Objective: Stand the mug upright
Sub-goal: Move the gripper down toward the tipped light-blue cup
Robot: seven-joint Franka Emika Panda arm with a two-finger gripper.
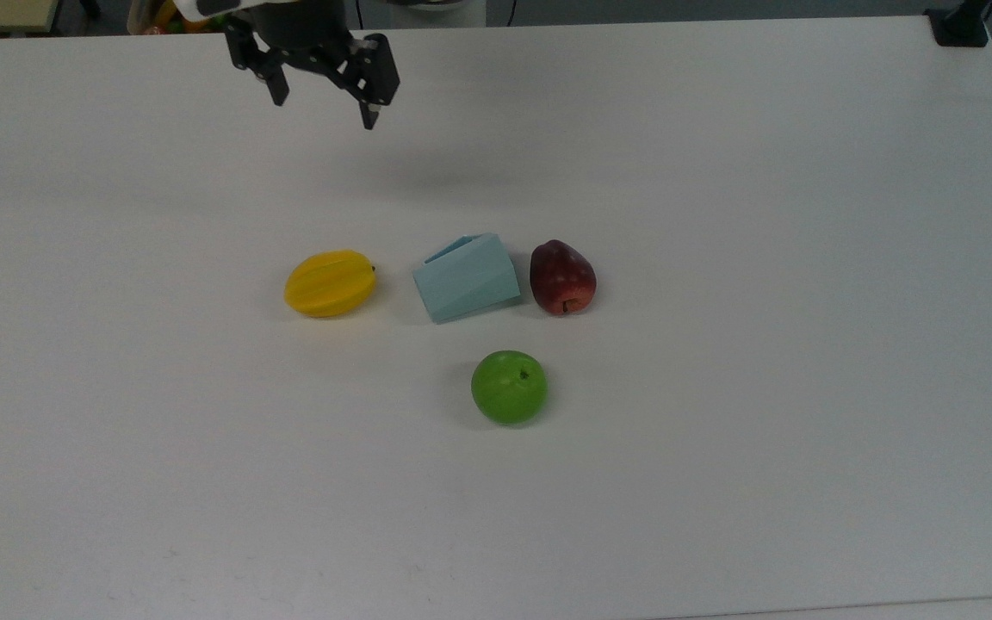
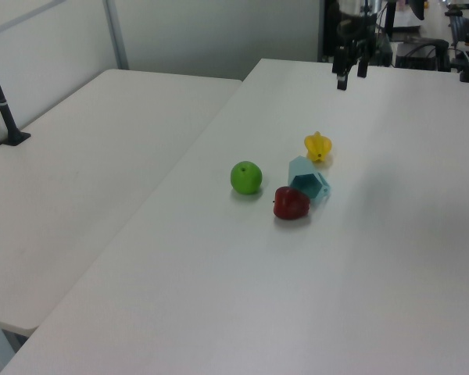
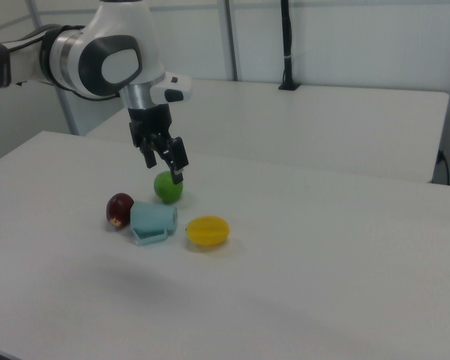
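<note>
The pale blue faceted mug (image 1: 468,277) (image 2: 307,182) (image 3: 154,220) lies on its side near the middle of the white table (image 1: 720,258). In the left view its hexagonal mouth faces the camera. My gripper (image 1: 324,105) (image 2: 351,76) (image 3: 163,168) hangs open and holds nothing, well above the table. In the top view it is near the far edge, up and to the left of the mug.
A yellow starfruit (image 1: 330,282) (image 2: 318,146) (image 3: 208,231) and a dark red apple (image 1: 561,277) (image 2: 291,203) (image 3: 119,208) flank the mug closely. A green apple (image 1: 509,387) (image 2: 246,177) (image 3: 168,188) lies just in front. A black clamp (image 1: 961,26) sits at the far right corner.
</note>
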